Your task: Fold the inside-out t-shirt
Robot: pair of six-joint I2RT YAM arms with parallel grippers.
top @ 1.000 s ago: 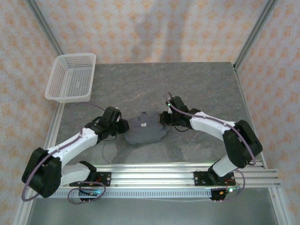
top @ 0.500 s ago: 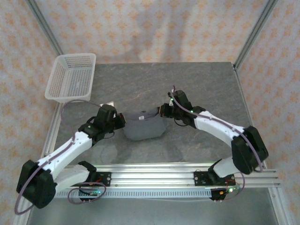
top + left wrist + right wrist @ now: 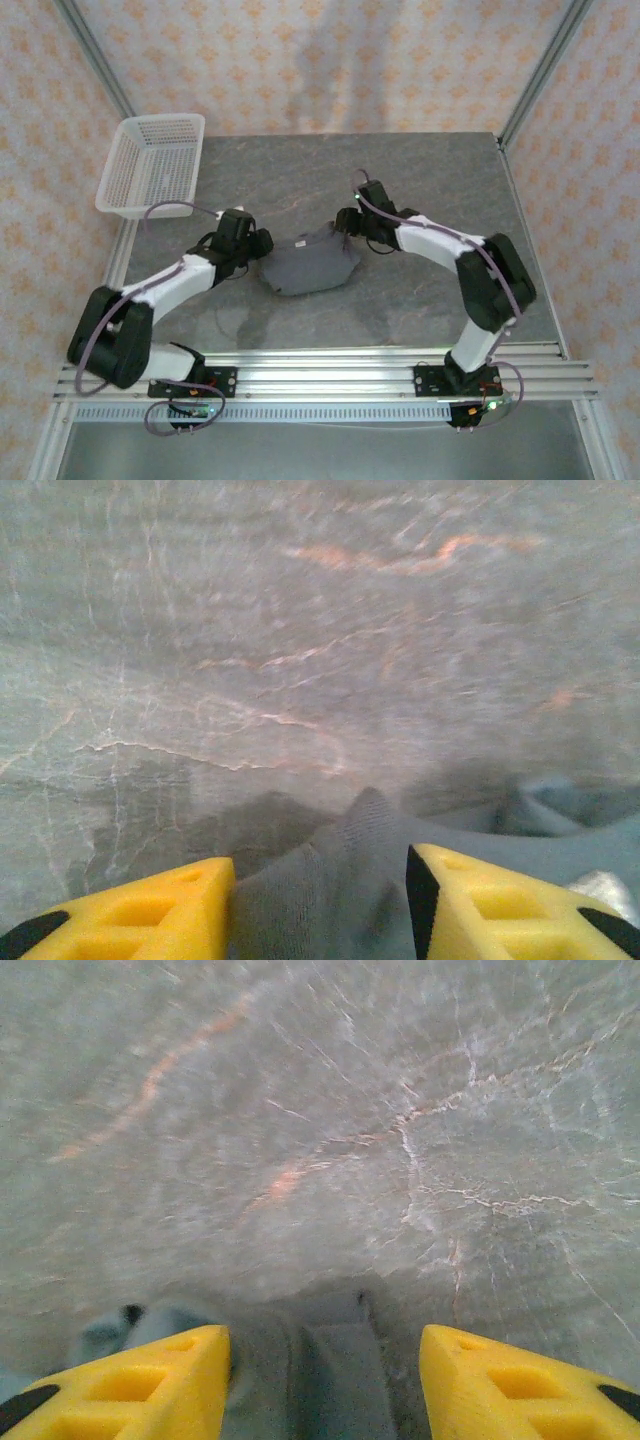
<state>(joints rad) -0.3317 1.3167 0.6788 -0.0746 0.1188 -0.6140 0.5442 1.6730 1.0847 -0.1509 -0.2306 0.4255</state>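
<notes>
The inside-out t-shirt (image 3: 310,267) lies as a compact dark slate-grey bundle on the table's middle. My left gripper (image 3: 262,244) sits at its left edge and my right gripper (image 3: 345,223) at its far right corner. In the left wrist view the yellow fingers (image 3: 140,910) stand well apart, with a ridge of grey fabric (image 3: 340,880) lying loose between them, so the left gripper (image 3: 318,885) is open. The right gripper (image 3: 325,1355) is open too. Its fingers (image 3: 510,1385) are wide apart over a flat fold of the shirt (image 3: 340,1380) on the stone surface.
A white mesh basket (image 3: 150,165) stands at the table's far left corner. The grey marbled table (image 3: 420,180) stretches behind and right of the shirt. Aluminium rails (image 3: 330,365) with the arm bases run along the near edge. Frame posts (image 3: 540,70) rise at the back corners.
Both grippers were shut on the shirt's edges and carried it slightly away from the bases. Now both have opened and the shirt lies released on the table.
</notes>
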